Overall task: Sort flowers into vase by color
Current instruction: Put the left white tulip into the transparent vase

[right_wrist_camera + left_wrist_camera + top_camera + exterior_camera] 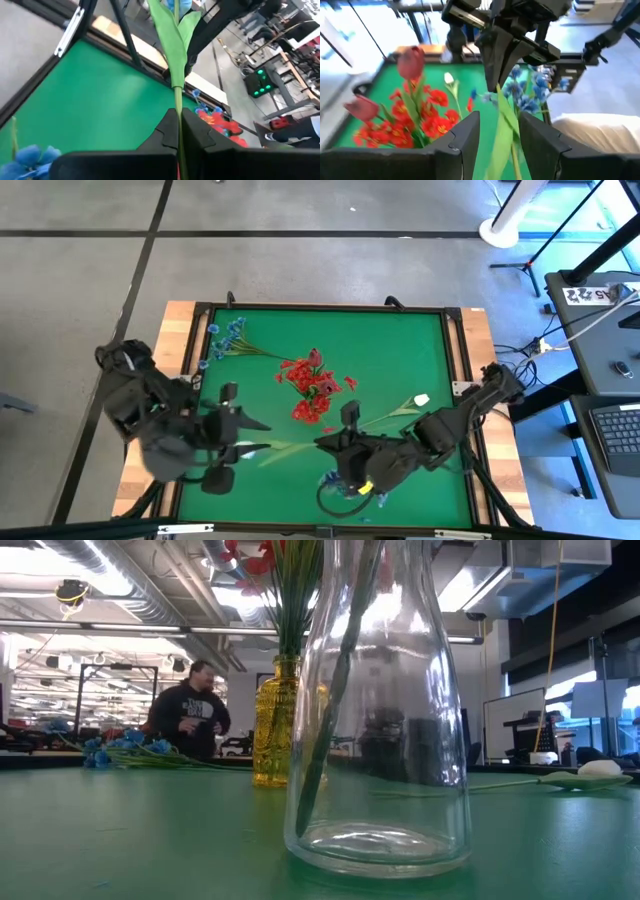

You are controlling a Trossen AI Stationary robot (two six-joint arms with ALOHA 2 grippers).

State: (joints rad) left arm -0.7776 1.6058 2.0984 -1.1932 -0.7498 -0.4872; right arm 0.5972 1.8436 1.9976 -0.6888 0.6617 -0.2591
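Observation:
My right gripper (178, 122) is shut on a flower's thin green stem with a long leaf (170, 40), above the near middle of the green table; its white blossom shows only partly. My left gripper (500, 135) stands open, with that leaf (501, 125) running between its fingers. In the high view the stem (295, 446) spans from my left gripper (255, 436) to my right gripper (325, 443). Red flowers (312, 385) stand in a yellow vase (277, 720). A clear vase (380, 740) holds blue flowers (530, 90). More blue flowers (225, 340) and a white bud (421, 398) lie on the table. My right gripper pinches the stem just below the leaf (178, 102) between its two fingers, which lie across it. The flower is lifted clear of the table and runs toward my left gripper. My left gripper is open around the leaf; I cannot tell whether a finger touches it.
The table's raised black frame (330, 308) runs around the green mat. The clear vase (340, 498) stands near the front edge, below my right arm. Bare mat lies at the far right (400, 350). A person (190, 715) stands in the room beyond the table.

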